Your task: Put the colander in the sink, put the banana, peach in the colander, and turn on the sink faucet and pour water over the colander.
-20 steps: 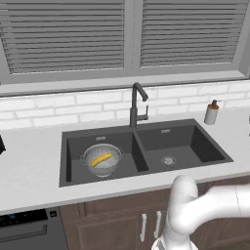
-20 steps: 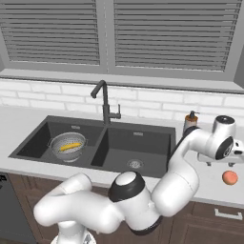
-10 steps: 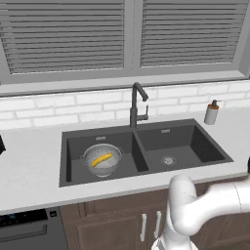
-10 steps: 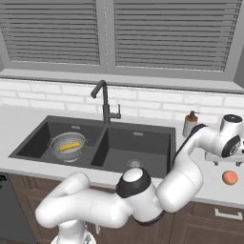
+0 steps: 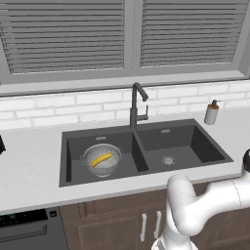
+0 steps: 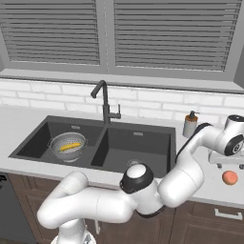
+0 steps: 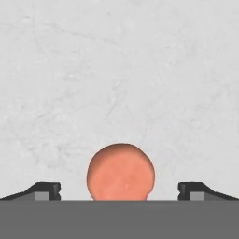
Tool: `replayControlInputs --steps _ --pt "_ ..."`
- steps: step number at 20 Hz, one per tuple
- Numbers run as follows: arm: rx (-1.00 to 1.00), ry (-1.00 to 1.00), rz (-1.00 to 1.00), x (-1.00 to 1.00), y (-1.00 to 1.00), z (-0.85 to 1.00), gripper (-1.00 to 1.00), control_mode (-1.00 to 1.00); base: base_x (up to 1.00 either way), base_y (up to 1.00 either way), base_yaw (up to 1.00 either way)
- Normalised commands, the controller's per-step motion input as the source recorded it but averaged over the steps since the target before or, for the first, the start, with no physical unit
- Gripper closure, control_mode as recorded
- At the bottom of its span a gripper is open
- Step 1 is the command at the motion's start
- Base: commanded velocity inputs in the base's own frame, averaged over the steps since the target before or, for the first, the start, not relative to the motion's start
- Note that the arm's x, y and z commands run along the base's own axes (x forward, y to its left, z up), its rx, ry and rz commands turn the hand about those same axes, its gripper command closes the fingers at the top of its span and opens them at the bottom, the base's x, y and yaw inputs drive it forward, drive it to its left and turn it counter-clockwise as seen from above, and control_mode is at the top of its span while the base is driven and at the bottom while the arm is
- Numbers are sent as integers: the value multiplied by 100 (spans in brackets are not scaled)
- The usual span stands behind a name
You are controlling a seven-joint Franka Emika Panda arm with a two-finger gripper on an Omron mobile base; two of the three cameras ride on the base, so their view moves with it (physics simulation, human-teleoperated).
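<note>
A pale stone worktop [image 6: 28, 119] under shuttered windows frames the dark double sink [image 5: 146, 149], where the colander [image 5: 102, 159] sits in the left basin with the banana [image 5: 101, 159] inside. Right of the sink, the peach [image 7: 121, 172] lies on the worktop, centred between the fingers of the gripper [image 7: 119, 190], spread wide and apparently just above it, seemingly lined up for a pickup. The faucet [image 5: 137, 103] awaits its turn.

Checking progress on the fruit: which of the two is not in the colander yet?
The peach: it lies on the counter right of the sink, while the banana already sits in the colander.
</note>
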Motion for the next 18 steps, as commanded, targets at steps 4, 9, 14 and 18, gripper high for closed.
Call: replayControlInputs --steps 4,9,14,18 --pt "0 7 0 -25 0 -15 -100 -100 0 0 0" --pt "1 1 0 -27 0 -2 -100 -100 0 0 0" --pt "1 0 2 -5 1 -36 -100 -100 0 0 0" --pt "2 0 6 0 14 -47 -100 -100 0 0 0"
